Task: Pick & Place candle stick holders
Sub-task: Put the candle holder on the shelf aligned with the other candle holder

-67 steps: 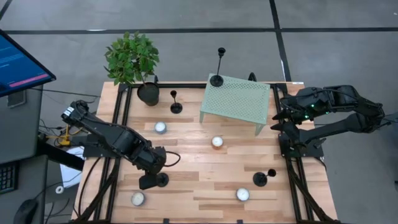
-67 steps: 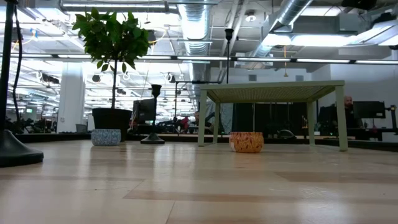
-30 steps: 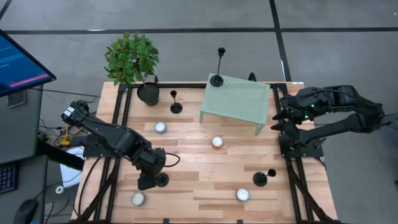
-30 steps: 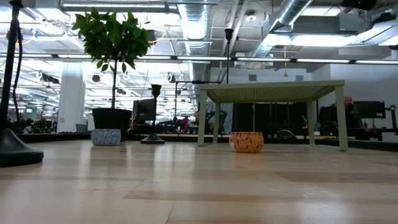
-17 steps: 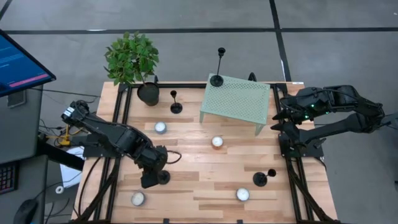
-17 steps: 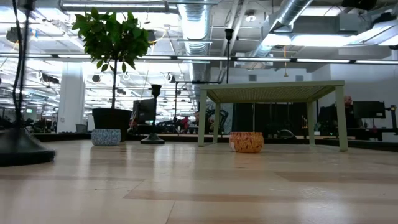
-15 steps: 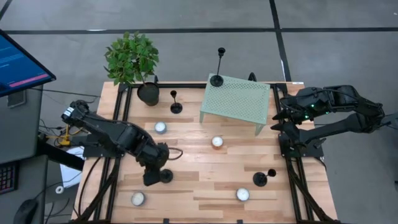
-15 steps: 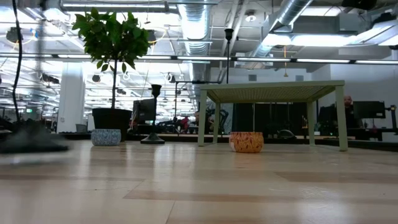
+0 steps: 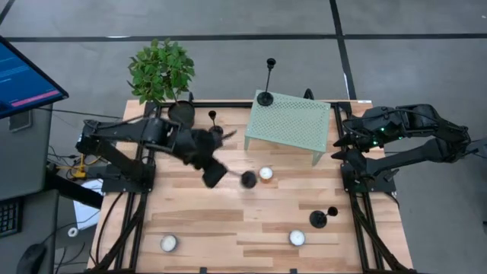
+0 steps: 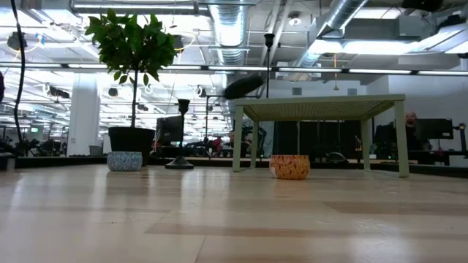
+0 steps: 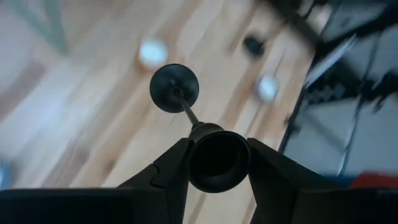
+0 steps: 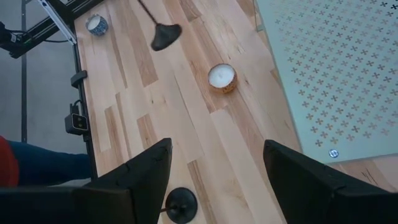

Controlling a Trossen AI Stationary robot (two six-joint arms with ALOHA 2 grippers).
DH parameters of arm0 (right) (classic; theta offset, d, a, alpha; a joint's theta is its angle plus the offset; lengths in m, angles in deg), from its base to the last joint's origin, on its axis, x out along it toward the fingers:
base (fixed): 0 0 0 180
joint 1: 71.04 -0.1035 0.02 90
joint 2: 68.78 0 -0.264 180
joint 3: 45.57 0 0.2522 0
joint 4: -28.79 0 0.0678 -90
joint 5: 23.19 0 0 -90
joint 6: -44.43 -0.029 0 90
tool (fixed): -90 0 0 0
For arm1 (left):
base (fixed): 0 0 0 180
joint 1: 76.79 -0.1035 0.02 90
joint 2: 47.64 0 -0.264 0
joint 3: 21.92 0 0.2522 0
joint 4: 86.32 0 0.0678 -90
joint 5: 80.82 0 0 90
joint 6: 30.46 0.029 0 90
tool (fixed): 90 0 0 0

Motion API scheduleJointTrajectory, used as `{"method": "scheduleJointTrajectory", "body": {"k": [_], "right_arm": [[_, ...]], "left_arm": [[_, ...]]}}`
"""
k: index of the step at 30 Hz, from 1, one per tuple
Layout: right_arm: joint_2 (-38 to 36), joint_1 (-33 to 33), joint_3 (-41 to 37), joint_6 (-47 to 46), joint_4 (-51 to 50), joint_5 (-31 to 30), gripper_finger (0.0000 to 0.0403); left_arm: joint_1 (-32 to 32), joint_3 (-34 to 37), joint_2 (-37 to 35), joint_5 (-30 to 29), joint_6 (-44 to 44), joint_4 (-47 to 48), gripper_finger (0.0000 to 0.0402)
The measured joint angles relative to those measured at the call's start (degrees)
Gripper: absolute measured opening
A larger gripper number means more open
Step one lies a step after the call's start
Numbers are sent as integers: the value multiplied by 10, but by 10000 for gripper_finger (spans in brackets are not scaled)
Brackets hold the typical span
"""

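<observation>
— Where's the candlestick gone?

— The carried candlestick [image 11: 186, 118] is up in the air, clamped at its cup end in the left gripper [image 9: 214, 173], with its disc base just beside the orange tealight [image 9: 265, 173] in front of the green side table [image 9: 289, 122].

— Lifted right off the boards?

— Yes; from table height the base hangs near the green side table's top corner.

— And the others?

— A tall candlestick [image 9: 266, 82] stands on the side table's back corner, a short candlestick [image 9: 215, 125] sits left of the side table by the plant pot [image 9: 181, 114], and another candlestick [image 9: 322, 218] stands well in front of the side table's right end.

— The other arm?

— The right gripper [image 12: 217, 180] waits beside the side table's right edge, fingers spread and empty.
</observation>
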Motion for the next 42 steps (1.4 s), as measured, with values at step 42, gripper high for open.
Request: {"method": "scheduleJointTrajectory", "body": {"k": [42], "right_arm": [[141, 91, 0, 385, 313, -128, 245]], "left_arm": [[-241, -13, 96, 10, 74, -287, 140]]}}
